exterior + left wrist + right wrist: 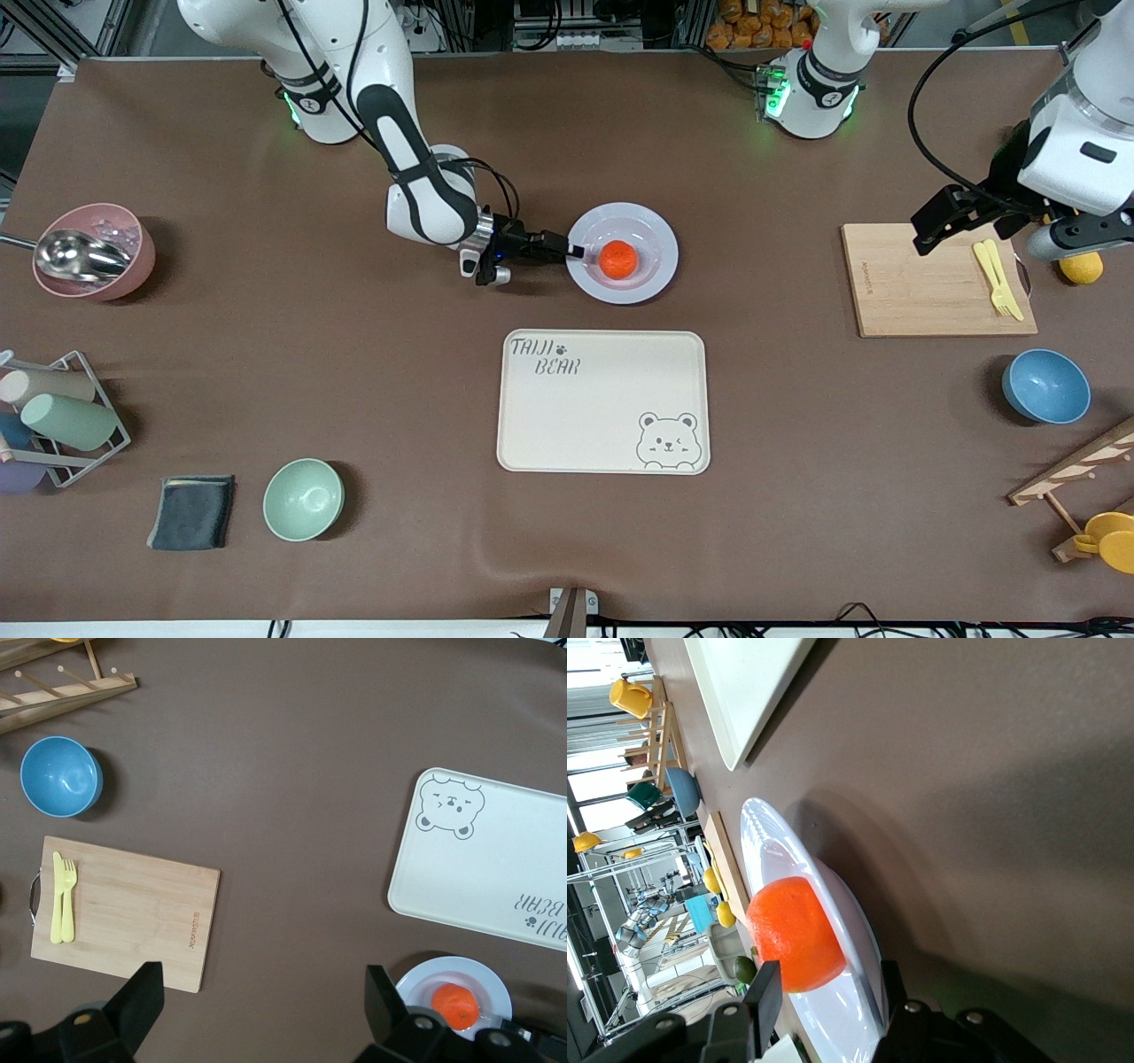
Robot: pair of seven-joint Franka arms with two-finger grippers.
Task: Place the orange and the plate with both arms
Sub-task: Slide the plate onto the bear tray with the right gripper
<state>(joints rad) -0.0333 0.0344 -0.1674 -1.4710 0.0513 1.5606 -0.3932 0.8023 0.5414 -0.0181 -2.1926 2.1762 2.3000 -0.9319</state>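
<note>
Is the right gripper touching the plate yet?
Touching. In the right wrist view the right gripper has one finger above and one below the plate rim; the front view shows its tip on the rim beside the orange.

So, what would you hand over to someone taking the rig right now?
Right claw: low at the plate's rim on the right arm's side, one finger above the rim and one below; it is still closing.
Left claw: open, holding nothing, waiting over the cutting board.
Orange: already in the plate.
Plate: on the table, farther from the front camera than the bear tray.
Done: orange on plate.
Left: moving the plate, probably onto the tray.
</note>
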